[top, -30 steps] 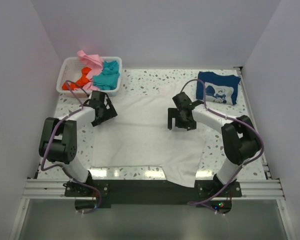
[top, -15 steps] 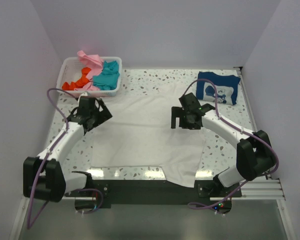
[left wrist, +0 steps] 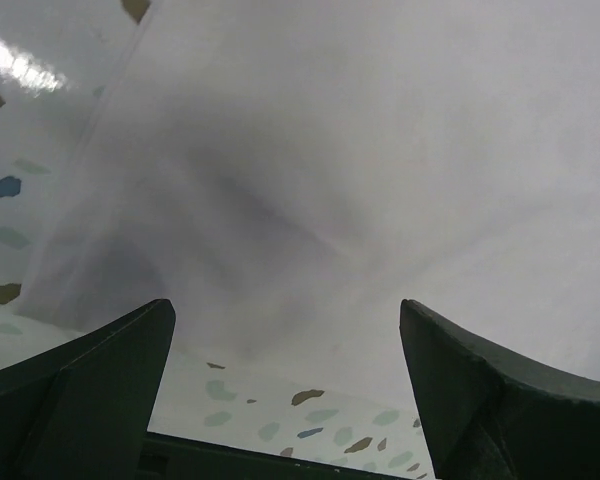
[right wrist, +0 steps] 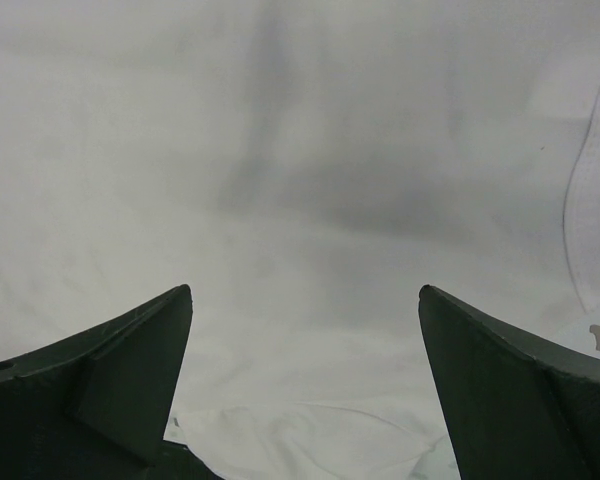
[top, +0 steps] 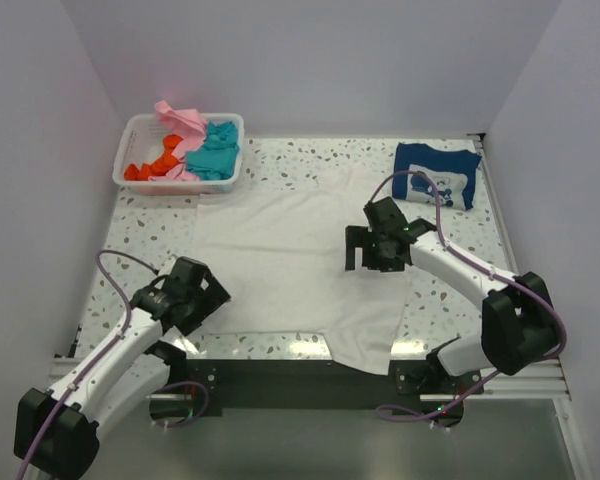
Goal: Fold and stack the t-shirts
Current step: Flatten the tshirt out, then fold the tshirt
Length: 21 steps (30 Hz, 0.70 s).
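1. White t-shirt (top: 290, 260) lies spread flat in the middle of the worktop (top: 280, 158).
2. Navy t-shirt (top: 435, 178) sits folded at 1 o'clock.
3. Left jaws, apart and empty, hover at the white shirt's 7 o'clock corner.
4. Right jaws, apart and empty, hover above its 3 o'clock side.

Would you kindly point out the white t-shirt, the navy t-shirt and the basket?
white t-shirt (top: 280, 250), top external view, chest middle.
navy t-shirt (top: 456, 160), top external view, blue upper part.
basket (top: 136, 130), top external view, left wall.

The white t-shirt (top: 290, 270) is soft matt cloth; the speckled table (top: 310, 160) looks smooth and glossy; the basket (top: 138, 125), upper left, is white plastic.
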Tool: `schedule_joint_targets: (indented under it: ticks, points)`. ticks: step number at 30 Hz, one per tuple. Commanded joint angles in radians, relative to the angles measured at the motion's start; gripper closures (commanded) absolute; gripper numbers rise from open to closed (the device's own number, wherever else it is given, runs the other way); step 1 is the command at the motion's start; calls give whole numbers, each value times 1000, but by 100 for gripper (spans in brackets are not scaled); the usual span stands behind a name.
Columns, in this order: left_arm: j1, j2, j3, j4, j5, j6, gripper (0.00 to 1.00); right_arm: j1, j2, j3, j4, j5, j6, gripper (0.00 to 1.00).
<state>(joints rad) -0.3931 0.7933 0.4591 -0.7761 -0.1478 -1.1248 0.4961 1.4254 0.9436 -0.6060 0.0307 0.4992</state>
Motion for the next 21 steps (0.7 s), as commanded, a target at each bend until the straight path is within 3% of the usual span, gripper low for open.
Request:
schedule_joint_targets:
  ticks: [1,7,18,21]
  points:
    - [-3,14,-28,-54,-26,-135,0,-4,-28,-2,23,-29,-27,1]
    - [-3,98,0,-81,2,-147,0,-4,-22,-17,32,-29,-40,1]
    - [-3,90,118,-287,-21,-210,0,-4,44,-6,28,-64,-86,1]
    - [-3,66,89,-249,22,-230,0,-4,37,-11,32,-78,-91,1]
